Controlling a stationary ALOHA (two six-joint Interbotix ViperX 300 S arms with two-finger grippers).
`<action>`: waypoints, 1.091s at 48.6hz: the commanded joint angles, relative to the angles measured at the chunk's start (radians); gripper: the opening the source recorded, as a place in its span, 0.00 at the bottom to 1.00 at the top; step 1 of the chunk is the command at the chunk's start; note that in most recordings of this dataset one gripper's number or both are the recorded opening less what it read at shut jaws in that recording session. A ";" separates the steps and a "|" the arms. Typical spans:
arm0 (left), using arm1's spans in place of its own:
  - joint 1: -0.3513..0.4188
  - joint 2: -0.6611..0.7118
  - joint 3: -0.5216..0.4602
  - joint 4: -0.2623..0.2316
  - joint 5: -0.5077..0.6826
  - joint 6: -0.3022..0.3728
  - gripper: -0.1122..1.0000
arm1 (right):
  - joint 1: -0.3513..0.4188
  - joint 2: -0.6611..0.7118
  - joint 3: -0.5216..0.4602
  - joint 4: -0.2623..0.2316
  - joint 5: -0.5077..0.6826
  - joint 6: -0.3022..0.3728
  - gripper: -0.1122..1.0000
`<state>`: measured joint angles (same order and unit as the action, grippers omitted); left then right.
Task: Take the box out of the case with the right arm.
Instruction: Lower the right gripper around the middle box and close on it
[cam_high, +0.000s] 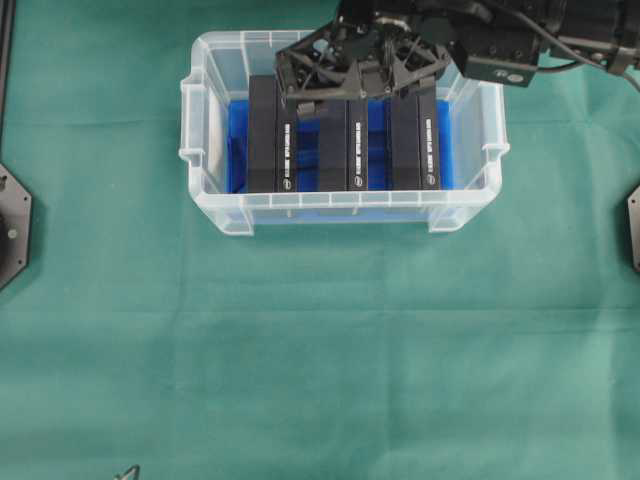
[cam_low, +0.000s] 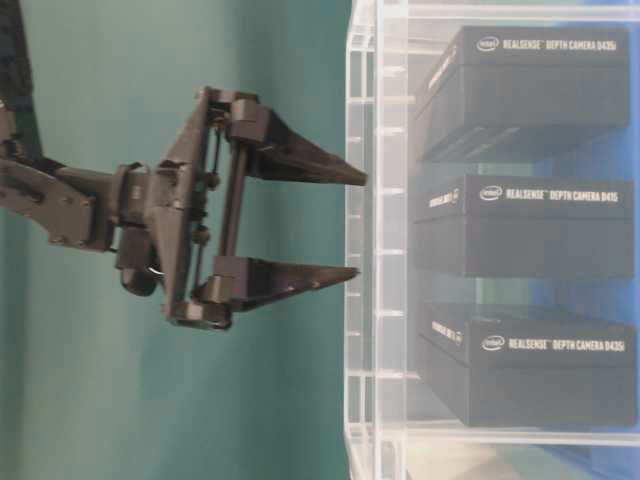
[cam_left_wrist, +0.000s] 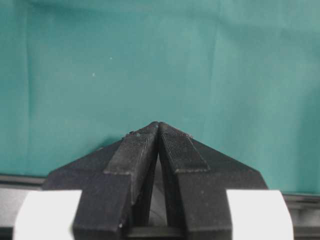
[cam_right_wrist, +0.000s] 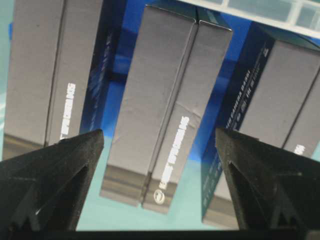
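Observation:
The clear case (cam_high: 345, 212) stands on the green cloth with a blue sheet (cam_high: 378, 135) on its floor. Three black boxes stand on edge inside it: left (cam_high: 265, 135), middle (cam_high: 345, 150) and right (cam_high: 415, 140). My right gripper (cam_high: 355, 85) hovers open over the case's far side. In the right wrist view its jaws (cam_right_wrist: 159, 135) stand wide either side of the middle box (cam_right_wrist: 160, 100), touching nothing. At table level the fingertips (cam_low: 358, 226) reach just to the case's clear edge (cam_low: 362, 330). My left gripper (cam_left_wrist: 158, 124) is shut and empty over bare cloth.
Green cloth (cam_high: 320, 360) covers the table all round the case. Black arm mounts sit at the left edge (cam_high: 12, 225) and the right edge (cam_high: 633, 228). The right arm's beam and cable (cam_high: 560, 35) run off to the upper right.

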<state>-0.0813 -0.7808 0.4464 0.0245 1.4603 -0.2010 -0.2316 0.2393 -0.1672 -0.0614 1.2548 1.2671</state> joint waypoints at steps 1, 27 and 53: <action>-0.002 0.003 -0.021 0.003 -0.003 0.000 0.12 | 0.003 -0.015 0.009 0.002 -0.040 0.003 0.93; -0.002 0.003 -0.020 0.003 -0.003 0.002 0.12 | 0.003 0.066 0.089 0.006 -0.135 -0.002 0.93; -0.002 -0.006 -0.012 0.003 -0.003 0.002 0.12 | -0.006 0.069 0.110 0.008 -0.153 0.003 0.93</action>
<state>-0.0813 -0.7839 0.4464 0.0245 1.4603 -0.2010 -0.2332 0.3390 -0.0430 -0.0522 1.1060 1.2717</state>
